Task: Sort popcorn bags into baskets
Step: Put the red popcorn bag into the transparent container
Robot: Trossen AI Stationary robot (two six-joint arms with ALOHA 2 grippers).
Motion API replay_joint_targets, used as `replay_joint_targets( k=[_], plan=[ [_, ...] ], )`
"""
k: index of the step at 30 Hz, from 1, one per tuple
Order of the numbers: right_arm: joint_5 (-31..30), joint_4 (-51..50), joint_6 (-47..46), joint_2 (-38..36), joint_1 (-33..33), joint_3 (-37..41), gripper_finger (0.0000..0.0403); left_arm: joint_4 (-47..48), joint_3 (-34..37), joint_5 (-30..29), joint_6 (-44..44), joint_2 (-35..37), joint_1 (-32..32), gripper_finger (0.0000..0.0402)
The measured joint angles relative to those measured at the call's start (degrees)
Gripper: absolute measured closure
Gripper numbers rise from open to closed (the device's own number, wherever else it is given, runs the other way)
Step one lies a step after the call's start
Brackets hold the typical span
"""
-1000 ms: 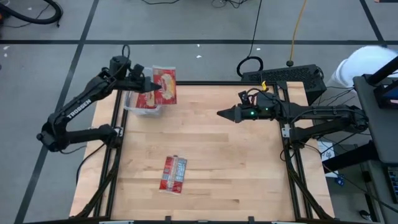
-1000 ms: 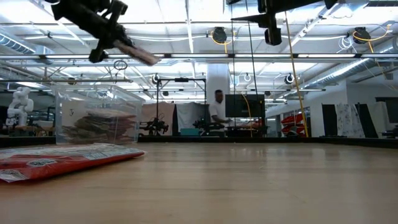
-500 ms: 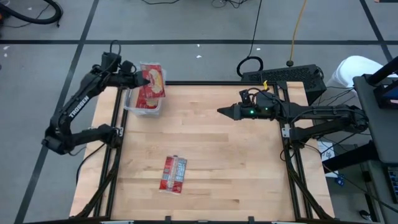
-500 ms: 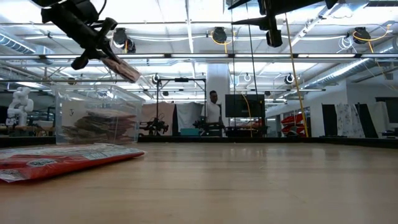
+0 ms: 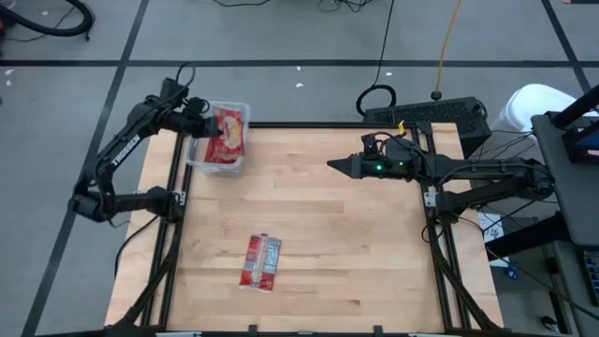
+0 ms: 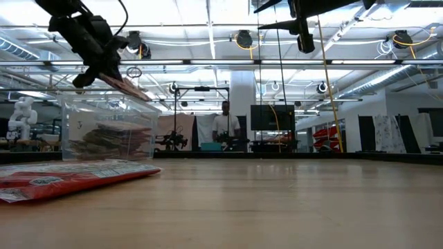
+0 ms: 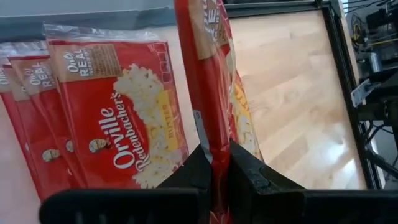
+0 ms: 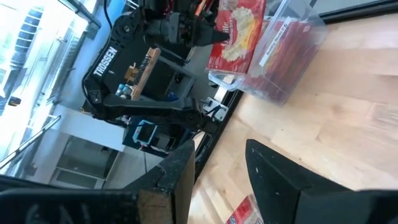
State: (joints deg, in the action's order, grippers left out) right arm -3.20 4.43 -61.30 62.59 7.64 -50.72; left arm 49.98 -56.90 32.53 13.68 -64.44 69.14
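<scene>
A: From above, what changed?
B: The left tool (image 5: 208, 130), clenched on a popcorn bag (image 5: 229, 129), has moved the bag from beyond the basket (image 5: 236, 165) to directly over it. One more bag (image 5: 261, 261) lies on the bench (image 5: 374, 243). The right tool (image 5: 332, 168) waits half-open.

A: And the low view?
B: The held bag (image 6: 123, 86) tilts down just above the rim.

A: The left wrist?
B: Packets (image 7: 118, 130) lie below. I judge release comes next.
</scene>
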Motion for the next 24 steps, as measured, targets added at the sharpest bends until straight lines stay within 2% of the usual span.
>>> replay_joint_targets(
  k=[8,12,15,19,24],
  plan=[
    [-0.02,0.0,-1.66,0.0,-0.26,0.0,0.0268,4.38,-6.73,-2.07,-3.47,-0.11,0.36,0.0374],
    [-0.3,0.0,-1.68,0.0,-0.26,0.0,0.0268,7.84,-11.41,-7.32,-7.3,-1.28,0.66,0.0374],
    [-1.98,0.0,-1.18,0.0,-0.26,0.0,0.0268,10.51,-12.28,-10.89,-10.59,-3.78,0.7,0.0374],
    [-3.04,-0.02,-0.84,0.0,-0.22,0.0,0.0268,12.44,-12.08,-8.54,-11.7,-6.98,0.48,0.0374],
    [-3.02,-0.02,-0.98,0.0,-0.22,0.0,0.0268,13.04,-12.0,-8.79,-12.18,-9.99,-0.28,0.0373]
  ],
)
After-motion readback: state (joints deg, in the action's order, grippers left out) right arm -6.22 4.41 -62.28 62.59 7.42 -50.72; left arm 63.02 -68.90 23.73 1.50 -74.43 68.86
